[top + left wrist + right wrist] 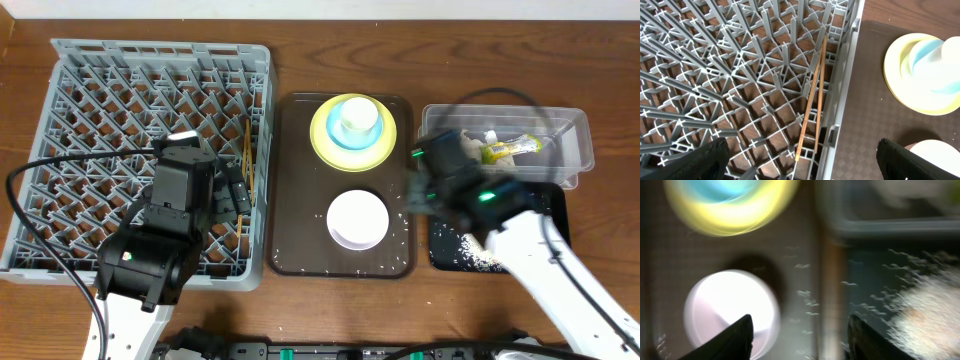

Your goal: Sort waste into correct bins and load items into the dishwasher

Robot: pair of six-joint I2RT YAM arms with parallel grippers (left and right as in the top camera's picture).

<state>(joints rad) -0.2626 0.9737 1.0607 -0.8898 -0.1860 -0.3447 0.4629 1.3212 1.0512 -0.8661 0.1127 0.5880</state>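
The grey dishwasher rack (100,100) fills the left of the table. Two wooden chopsticks (812,105) lie flat inside it by its right wall. My left gripper (802,160) hangs open above them, nothing between its fingers (705,162). On the brown tray, a yellow plate (325,140) carries a light blue bowl (345,138) and a white cup (358,115). A white shallow bowl (357,220) sits in front of it. My right gripper (800,335) is open and empty over the tray's right edge, between the white bowl (725,305) and the rice grains (920,310).
The brown tray (300,200) has scattered grains on it. The clear tub (580,150) at the back right holds the green-and-yellow wrapper (510,150) and white paper. The black tray (555,200) in front of it holds a rice pile (475,255). The right wrist view is blurred.
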